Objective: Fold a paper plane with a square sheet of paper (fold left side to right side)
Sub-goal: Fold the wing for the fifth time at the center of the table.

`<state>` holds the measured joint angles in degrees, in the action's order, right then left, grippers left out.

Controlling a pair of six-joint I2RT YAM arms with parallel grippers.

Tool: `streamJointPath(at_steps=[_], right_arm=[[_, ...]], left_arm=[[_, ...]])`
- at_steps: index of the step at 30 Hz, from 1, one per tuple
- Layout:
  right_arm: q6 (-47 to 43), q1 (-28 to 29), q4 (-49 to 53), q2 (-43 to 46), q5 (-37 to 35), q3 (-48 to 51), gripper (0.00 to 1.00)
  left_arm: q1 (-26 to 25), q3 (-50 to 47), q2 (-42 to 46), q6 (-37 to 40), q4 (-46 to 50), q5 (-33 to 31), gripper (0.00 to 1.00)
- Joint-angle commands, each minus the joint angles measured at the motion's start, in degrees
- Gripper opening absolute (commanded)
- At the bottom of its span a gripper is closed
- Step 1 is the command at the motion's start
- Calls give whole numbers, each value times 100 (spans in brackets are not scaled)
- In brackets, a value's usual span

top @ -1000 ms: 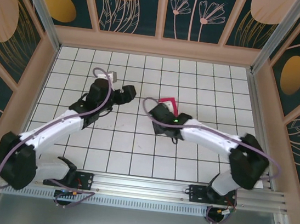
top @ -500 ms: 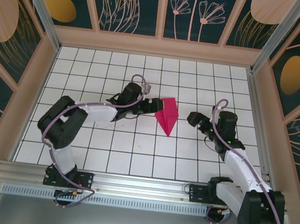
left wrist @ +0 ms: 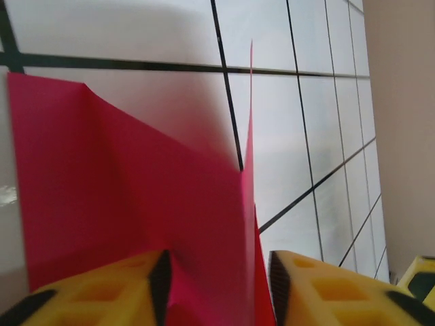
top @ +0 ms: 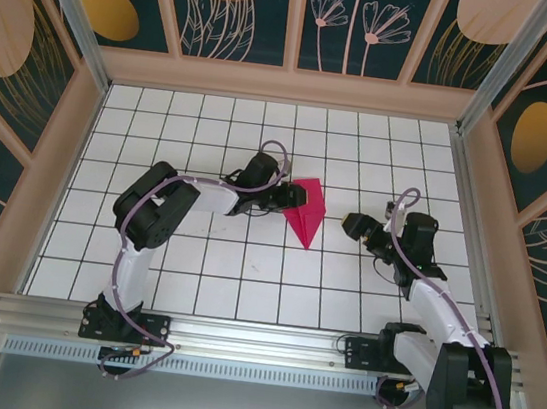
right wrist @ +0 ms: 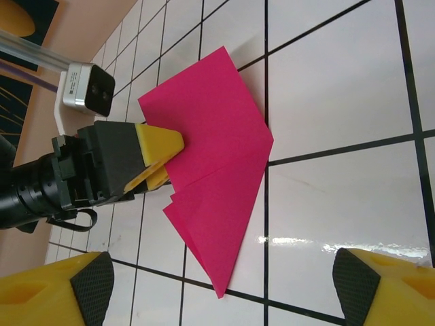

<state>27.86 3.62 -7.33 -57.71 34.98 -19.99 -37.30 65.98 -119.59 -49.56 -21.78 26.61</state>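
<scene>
The square sheet of paper, already creased into a pointed magenta shape, is seen lying near the middle of the white tiled counter, its long axis running from the far side towards the arm bases, with the sharp tip at the near end. The left hand is set against the sheet's left edge, touching it, so it is plainly the nearer one. From the left wrist, a raised layer of the paper is seen standing between its yellow fingers. These are drawn partly together on either side of that layer, but whether it is firmly pinched cannot be told. The right hand is held to the right of the sheet, clear of it, with its fingers spread wide and nothing between them. The fold is judged to need the left layer carried rightward across the long axis, towards the waiting right hand
</scene>
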Motion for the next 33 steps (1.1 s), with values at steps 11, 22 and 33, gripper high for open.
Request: streamJointPath(at_steps=[11,22,33], right_arm=[[-369,-62,-1324,-1776,990,-326,76],[-651,-40,-2186,-3185,2020,-1017,73],[-571,259,-2514,-4064,2657,-1409,52]], left_arm=[[-11,-989,394,242,-1763,1123,2],[12,-1557,700,260,-2731,1778,0],[12,-1482,510,192,-2762,1922,0]])
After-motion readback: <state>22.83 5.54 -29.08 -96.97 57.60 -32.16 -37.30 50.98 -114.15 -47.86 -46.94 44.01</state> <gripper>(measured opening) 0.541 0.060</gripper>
